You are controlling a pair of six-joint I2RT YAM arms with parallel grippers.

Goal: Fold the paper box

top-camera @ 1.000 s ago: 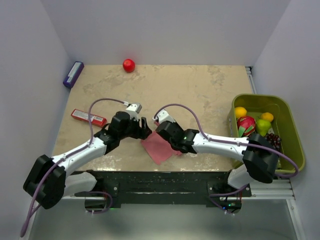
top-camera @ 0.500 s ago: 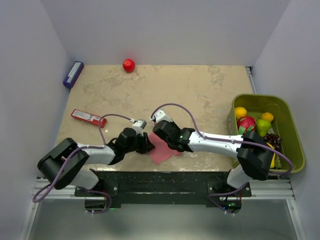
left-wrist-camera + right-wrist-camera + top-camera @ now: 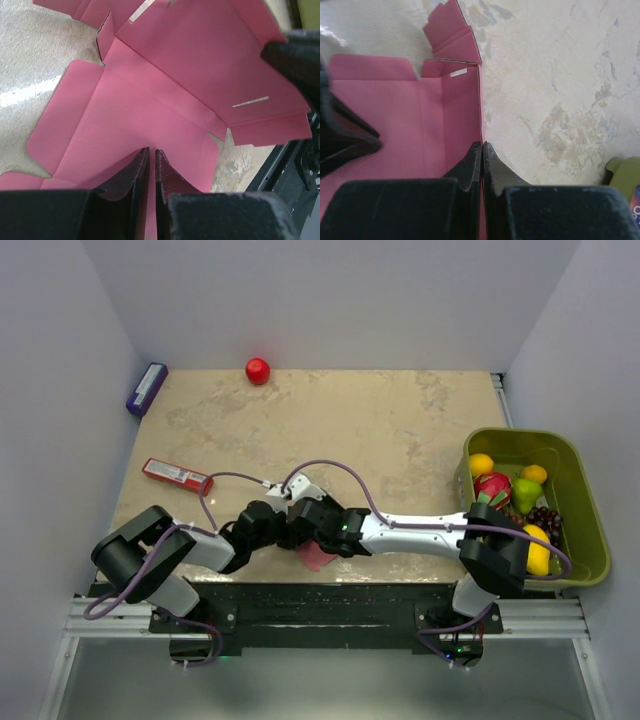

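Pink die-cut card paper box (image 3: 150,95): half-open sheet, right of the narrow red packet (image 3: 177,475) and nearer the robot | left gripper (image 3: 151,152): nearly shut over its near panel | right gripper (image 3: 482,146): clenched on a raised wall running straight ahead of its fingers

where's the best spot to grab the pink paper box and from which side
Probably pinch a panel edge, not the middle: the paper box is thin card lying open, so only free edges and raised flaps can be pinched. Come in low and edge-on from outside the sheet, as the right claw does on the upright wall.
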